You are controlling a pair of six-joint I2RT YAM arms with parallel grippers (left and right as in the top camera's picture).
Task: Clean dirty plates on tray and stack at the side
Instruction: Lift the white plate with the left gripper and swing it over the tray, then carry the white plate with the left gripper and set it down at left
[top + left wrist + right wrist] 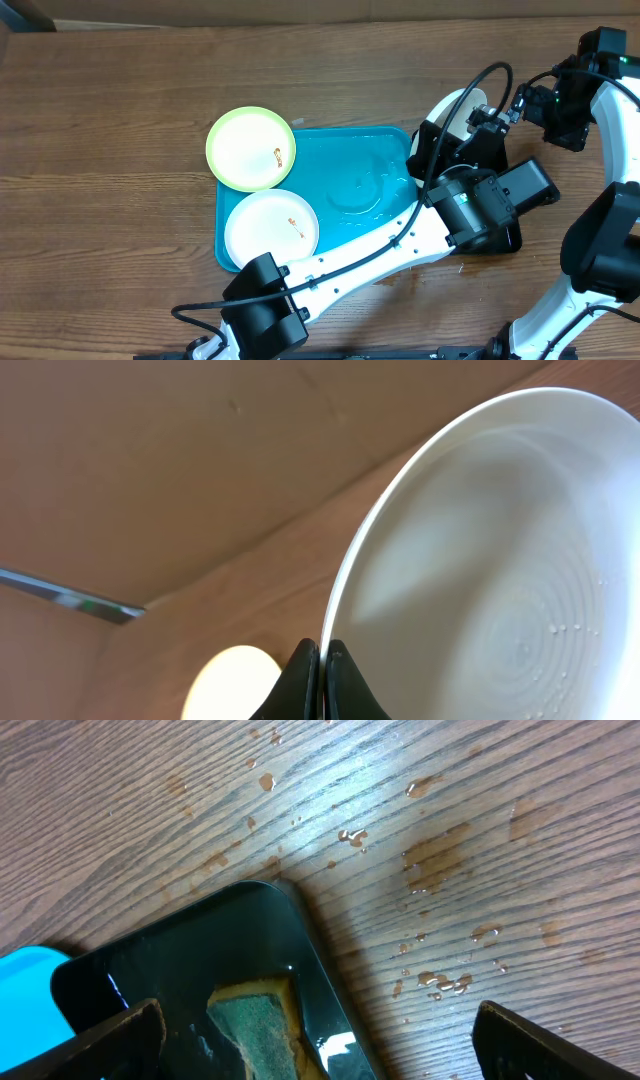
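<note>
Left pincer (322,652): clamped on rim, round white plate (500,560). Right pincer (318,1012): spread, empty. Beyond pincers, cyan-blue plastic tray (360,160): yellow-green plate (251,148), second white plate (271,226), smeared. None stacked.

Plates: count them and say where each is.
3. The green plate overhangs the tray's far left corner; a smeared white plate lies on its near left; a third plate, white, is gripped on edge by the left pincer, right of the tray, half hidden overhead.

Dark brown wood-grain table (100,230) under soft even light, scattered water droplets (432,860) across its surface
</note>
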